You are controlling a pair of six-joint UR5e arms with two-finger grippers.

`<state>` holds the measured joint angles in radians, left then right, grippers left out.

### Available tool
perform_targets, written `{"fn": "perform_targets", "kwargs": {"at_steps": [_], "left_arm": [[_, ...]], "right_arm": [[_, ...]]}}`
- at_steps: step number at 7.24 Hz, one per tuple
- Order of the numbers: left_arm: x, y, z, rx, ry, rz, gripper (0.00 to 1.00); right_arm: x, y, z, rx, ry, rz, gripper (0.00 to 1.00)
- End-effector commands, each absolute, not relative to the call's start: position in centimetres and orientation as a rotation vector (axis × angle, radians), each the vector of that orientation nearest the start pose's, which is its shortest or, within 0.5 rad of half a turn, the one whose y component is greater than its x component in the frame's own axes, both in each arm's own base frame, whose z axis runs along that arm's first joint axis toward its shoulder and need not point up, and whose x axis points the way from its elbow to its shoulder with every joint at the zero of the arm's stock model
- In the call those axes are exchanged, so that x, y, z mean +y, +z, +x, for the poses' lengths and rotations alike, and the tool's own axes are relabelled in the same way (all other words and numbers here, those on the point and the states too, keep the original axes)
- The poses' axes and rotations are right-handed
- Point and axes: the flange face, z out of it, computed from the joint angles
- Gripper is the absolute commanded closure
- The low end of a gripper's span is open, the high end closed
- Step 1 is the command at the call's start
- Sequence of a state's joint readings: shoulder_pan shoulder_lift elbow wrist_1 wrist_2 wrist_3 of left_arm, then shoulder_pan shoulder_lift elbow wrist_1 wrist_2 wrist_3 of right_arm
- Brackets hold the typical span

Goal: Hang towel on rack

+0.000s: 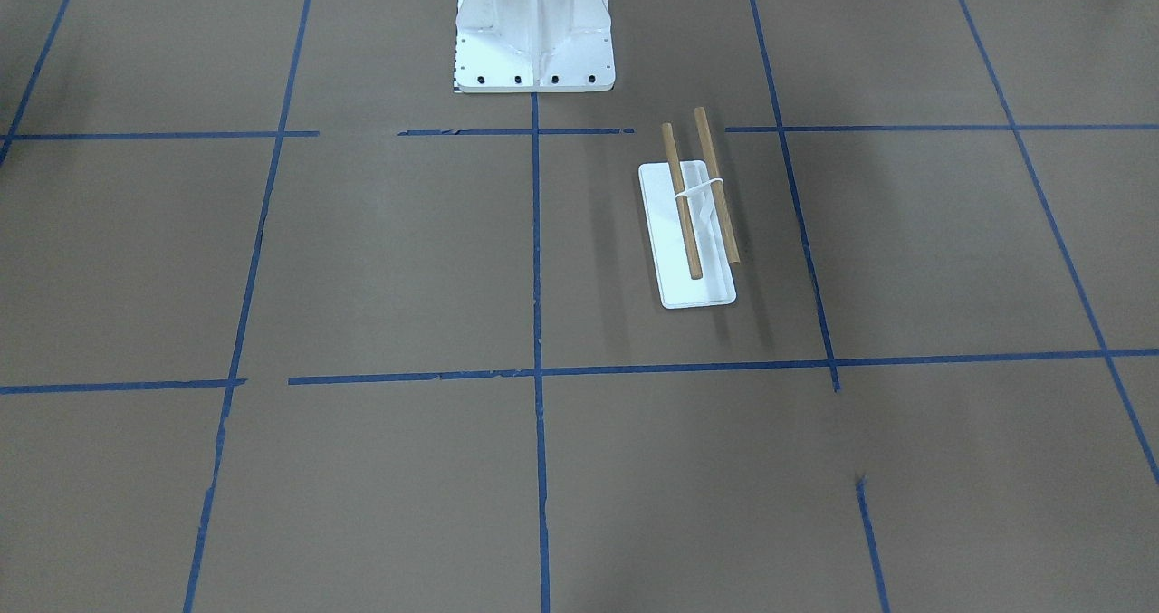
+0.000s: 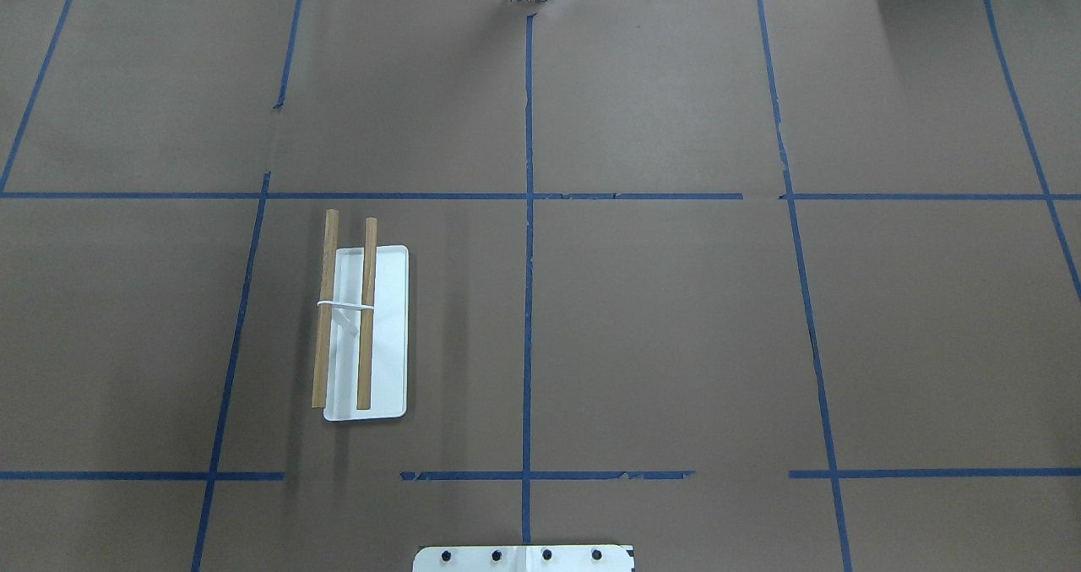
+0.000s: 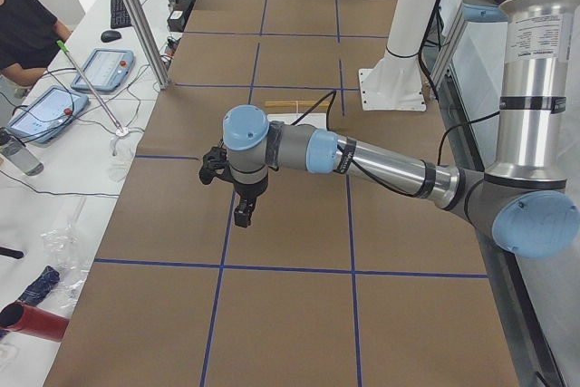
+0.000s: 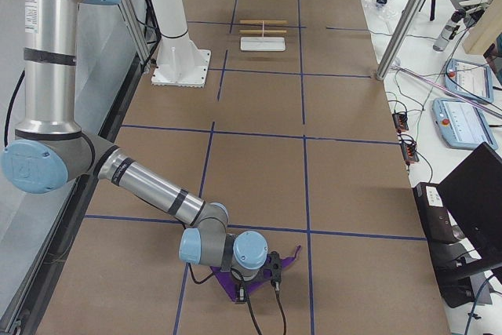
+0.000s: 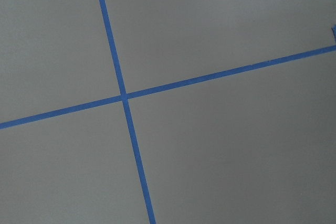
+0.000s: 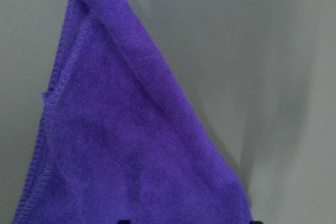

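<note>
The right pincer (image 4: pixel 263 276) is low over the towel (image 4: pixel 226 280), close to the worktop's (image 2: pixel 676 344) right-hand end edge, about midway across it. It is spread, with no cloth gripped yet, though whether it is closing I cannot tell; the wrist view shows only purple fabric filling its lower part. The left pincer (image 3: pixel 243 215) hangs fingers-down above bare worktop toward the left end; it stands open, though just how wide I cannot tell, and nothing appears to be in it.

The step in hand looks like the pick-up. It would go best with a pinch close to a hem or corner, taking a single layer so the cloth falls open on the lift, and raising it high enough that the tail clears the surface on the way across. The rack (image 2: pixel 365 335) stands well apart, in the worktop's left half. Its rods run from the robot's edge toward the far edge, so the towel should arrive crosswise over them. The stand looks light, so dragging could shift it.

The towel is soft, fleecy purple cloth with a stitched hem, folded to a point. The rack has two smooth round wooden rods on a thin white bracket over a flat, round-cornered white base. The worktop is matt brown paper gridded with blue tape (image 5: pixel 124 96)
</note>
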<state>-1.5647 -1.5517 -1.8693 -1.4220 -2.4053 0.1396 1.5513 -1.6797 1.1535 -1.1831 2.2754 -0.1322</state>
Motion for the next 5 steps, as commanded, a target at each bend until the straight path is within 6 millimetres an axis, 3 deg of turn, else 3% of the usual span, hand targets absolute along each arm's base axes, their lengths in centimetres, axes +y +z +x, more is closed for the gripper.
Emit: {"fn": "perform_targets", "kwargs": {"at_steps": [1, 3, 4, 5], "left_arm": [[-47.71, 53.27, -5.66, 0.824, 0.191, 0.178, 0.00], [-47.70, 53.20, -5.66, 0.824, 0.192, 0.180, 0.00], [-47.73, 53.33, -5.66, 0.824, 0.191, 0.178, 0.00], [-47.73, 53.40, -5.66, 0.825, 0.191, 0.177, 0.00]], "right_arm": [[-37.10, 88.84, 6.47, -0.713, -0.073, -0.130, 0.22], [-36.92, 89.18, 6.49, -0.712, -0.070, -0.138, 0.29], [-37.14, 89.09, 6.51, -0.708, -0.068, -0.136, 0.50], [-37.57, 88.89, 6.53, -0.705, -0.067, -0.133, 0.99]]}}
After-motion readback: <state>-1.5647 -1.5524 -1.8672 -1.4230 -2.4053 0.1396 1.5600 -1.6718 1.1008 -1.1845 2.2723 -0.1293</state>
